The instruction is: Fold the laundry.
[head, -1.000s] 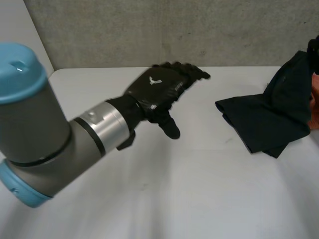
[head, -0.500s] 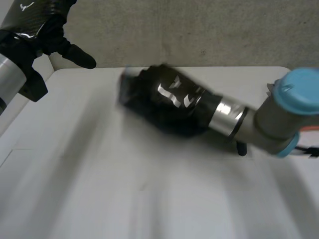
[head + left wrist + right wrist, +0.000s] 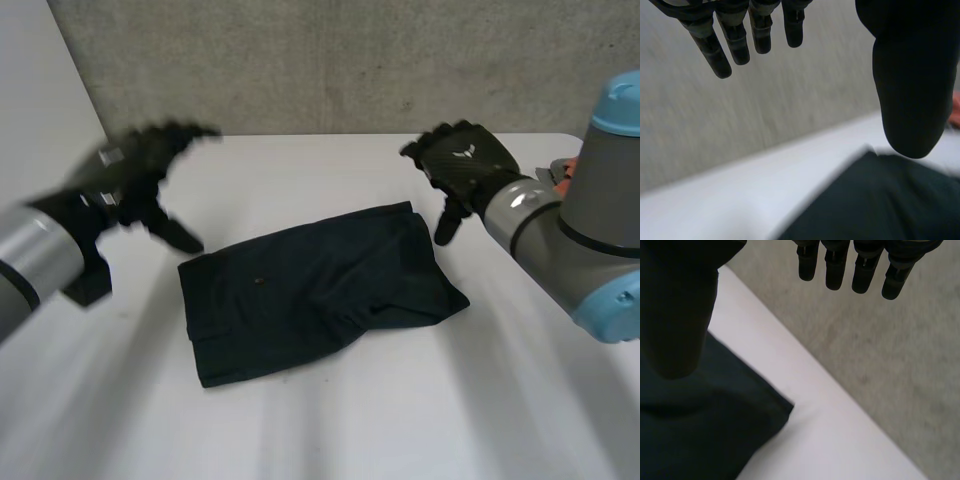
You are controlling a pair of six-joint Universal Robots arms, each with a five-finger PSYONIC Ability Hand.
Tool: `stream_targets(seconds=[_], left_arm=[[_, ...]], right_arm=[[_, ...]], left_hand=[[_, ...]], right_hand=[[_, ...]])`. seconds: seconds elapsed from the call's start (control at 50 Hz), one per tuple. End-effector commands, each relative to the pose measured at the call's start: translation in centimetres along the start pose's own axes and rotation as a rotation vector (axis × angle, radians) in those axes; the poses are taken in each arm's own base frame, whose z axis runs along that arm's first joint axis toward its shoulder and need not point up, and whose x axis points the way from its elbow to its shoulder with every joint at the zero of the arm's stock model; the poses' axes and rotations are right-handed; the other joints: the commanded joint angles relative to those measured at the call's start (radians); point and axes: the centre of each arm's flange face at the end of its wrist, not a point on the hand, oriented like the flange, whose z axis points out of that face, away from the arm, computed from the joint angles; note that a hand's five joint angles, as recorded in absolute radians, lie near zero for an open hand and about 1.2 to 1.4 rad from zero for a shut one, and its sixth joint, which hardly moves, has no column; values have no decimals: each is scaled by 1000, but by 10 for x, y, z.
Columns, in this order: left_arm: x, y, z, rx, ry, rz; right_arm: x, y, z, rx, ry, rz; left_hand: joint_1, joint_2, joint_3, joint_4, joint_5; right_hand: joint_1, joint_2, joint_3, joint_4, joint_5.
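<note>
While dark cloth (image 3: pixel 310 295) lies on the table (image 3: pixel 330 430), left hand (image 3: pixel 128 180) and right hand (image 3: pixel 465 165) hover spread, empty.

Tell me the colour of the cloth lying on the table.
The cloth is plain dark, almost black, with no pattern; the head view shows it best.

Bare table (image 3: pixel 330 430) rings the dark cloth (image 3: pixel 310 290); a concrete wall (image 3: pixel 330 60) closes the far side.
</note>
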Motion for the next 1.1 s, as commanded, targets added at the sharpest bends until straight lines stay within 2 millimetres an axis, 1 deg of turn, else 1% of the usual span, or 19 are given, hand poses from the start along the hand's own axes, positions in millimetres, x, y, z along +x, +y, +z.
stream_targets(seconds=[0.02, 0.18, 0.36, 0.4, 0.44, 0.48, 0.56, 0.64, 0.66, 0.7, 0.74, 0.8, 0.88, 0.94, 0.96, 1.02, 1.04, 1.08, 1.1], left_arm=[[20, 63, -20, -308, 57, 188], [24, 111, -13, -395, 28, 304], [26, 134, -3, -420, 35, 329], [25, 137, 1, -417, 34, 333], [21, 137, 8, -394, 16, 346], [18, 134, 13, -372, -6, 353], [1, 109, 32, -260, -114, 380], [-15, 52, 46, -35, -237, 417], [-20, 22, 49, 80, -275, 425], [-20, -9, 48, 200, -293, 422], [-14, -50, 44, 365, -292, 401], [3, -93, 35, 536, -241, 339], [31, -105, 36, 585, -98, 247], [56, -94, 39, 549, 30, 187], [77, -78, 41, 489, 130, 147], [108, -41, 45, 355, 275, 99], [123, -12, 45, 248, 348, 72], [136, 17, 42, 136, 401, 53], [147, 44, 38, 35, 437, 43]], right_arm=[[2, 34, -12, -110, -21, 18], [-8, 57, -21, -93, -20, 7], [-14, 61, -30, -66, -11, -7], [-15, 62, -30, -64, -11, -7], [-15, 62, -30, -58, -7, -9], [-14, 61, -30, -55, -6, -9], [-13, 57, -31, -44, 1, -12], [-8, 50, -32, -23, 17, -18], [-6, 48, -32, -15, 22, -20], [-4, 44, -32, -6, 30, -22], [0, 42, -33, 0, 43, -23], [7, 38, -33, 8, 62, -23], [16, 34, -32, 14, 89, -24], [23, 35, -32, 11, 106, -22], [28, 35, -30, 11, 120, -20], [36, 37, -29, 4, 143, -19], [40, 38, -28, 2, 157, -18], [44, 41, -27, -6, 169, -14], [47, 43, -26, -12, 174, -12]], left_hand=[[237, 216, 213, 221, 199], [423, 401, 398, 406, 385], [490, 468, 466, 473, 452], [706, 685, 682, 690, 668], [1144, 1122, 1119, 1127, 1105], [1212, 1191, 1188, 1195, 1174], [1212, 1191, 1188, 1195, 1174], [1212, 1191, 1188, 1195, 1174], [1212, 1191, 1188, 1195, 1174], [1212, 1191, 1188, 1195, 1174], [1212, 1191, 1188, 1195, 1174], [1212, 1191, 1188, 1195, 1174], [1212, 1191, 1188, 1195, 1174], [1212, 1191, 1188, 1195, 1174], [1212, 1191, 1188, 1195, 1174], [1212, 1191, 1188, 1195, 1174], [1212, 1191, 1188, 1195, 1174], [1212, 1191, 1188, 1195, 1174], [1212, 1191, 1188, 1195, 1174]], right_hand=[[-52, -36, -35, -36, -43], [-52, -36, -35, -36, -43], [-52, -36, -35, -36, -43], [-52, -36, -35, -36, -43], [-52, -36, -35, -36, -43], [-52, -36, -35, -36, -43], [-52, -36, -35, -36, -43], [-52, -36, -35, -36, -43], [-52, -36, -35, -36, -43], [-52, -36, -35, -36, -43], [-52, -36, -35, -36, -43], [-52, -36, -35, -36, -43], [-52, -36, -35, -36, -43], [-52, -36, -35, -36, -43], [-52, -36, -35, -36, -43], [-52, -36, -35, -36, -43], [-52, -36, -35, -36, -43], [-52, -36, -35, -36, -43], [-52, -36, -35, -36, -43]])
